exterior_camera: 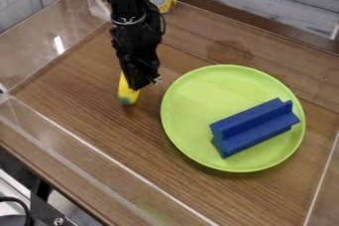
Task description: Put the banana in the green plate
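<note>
In the green plate (199, 101): blue block (255, 126) | just left of it: fingers (137, 71) clamped on banana (127, 95)

Yellow banana (127, 92) with green tip, at 9 o'clock of lime-green plate (199, 96), plain blue ridged block (255, 126), brown wood-grain tabletop (79, 111), black arm (133, 32), transparent glossy side walls (40, 27)

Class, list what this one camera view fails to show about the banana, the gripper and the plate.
All in the camera view:
- upper part of the banana, hidden by the gripper
- exactly where the gripper touches the banana: too dark and small
- the patch of green plate beneath the blue block
- top of the arm, cut off by the upper edge
</note>
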You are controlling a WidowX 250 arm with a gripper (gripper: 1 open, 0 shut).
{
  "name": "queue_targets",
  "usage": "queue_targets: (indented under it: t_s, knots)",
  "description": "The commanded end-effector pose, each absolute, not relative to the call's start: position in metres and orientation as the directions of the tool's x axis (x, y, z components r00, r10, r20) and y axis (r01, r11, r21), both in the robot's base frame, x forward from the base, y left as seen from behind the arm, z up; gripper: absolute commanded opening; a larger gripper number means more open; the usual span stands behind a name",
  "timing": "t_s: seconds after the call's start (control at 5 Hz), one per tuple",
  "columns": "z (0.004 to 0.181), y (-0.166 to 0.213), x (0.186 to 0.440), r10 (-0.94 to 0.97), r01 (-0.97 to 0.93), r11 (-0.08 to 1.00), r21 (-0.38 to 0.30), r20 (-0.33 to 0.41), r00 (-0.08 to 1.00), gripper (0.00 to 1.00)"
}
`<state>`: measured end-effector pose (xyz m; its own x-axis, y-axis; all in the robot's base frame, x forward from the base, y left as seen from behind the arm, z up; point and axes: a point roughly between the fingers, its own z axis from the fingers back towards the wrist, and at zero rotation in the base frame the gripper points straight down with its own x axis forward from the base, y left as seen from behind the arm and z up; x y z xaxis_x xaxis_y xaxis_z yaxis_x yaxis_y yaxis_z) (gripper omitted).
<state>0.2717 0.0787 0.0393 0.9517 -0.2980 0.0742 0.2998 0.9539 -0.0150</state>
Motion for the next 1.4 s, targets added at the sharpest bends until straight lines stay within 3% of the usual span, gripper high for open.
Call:
queue_targets:
  t_s: [0.0, 0.6, 0.8, 1.2]
  knots:
    - [0.052, 0.079, 0.278, -0.301, 0.302, 0.953, 0.003, 0.088, 0.949, 0.0]
    - [0.084, 0.069, 0.294, -0.335, 0.332, 0.942, 0.043, 0.08, 0.939, 0.0]
    - [0.087, 0.071, 0.296, -0.358, 0.355, 0.933, 0.053, 0.083, 0.93, 1.0]
    - [0.079, 0.084, 0.293, -0.443, 0.439, 0.897, 0.055, 0.082, 0.893, 1.0]
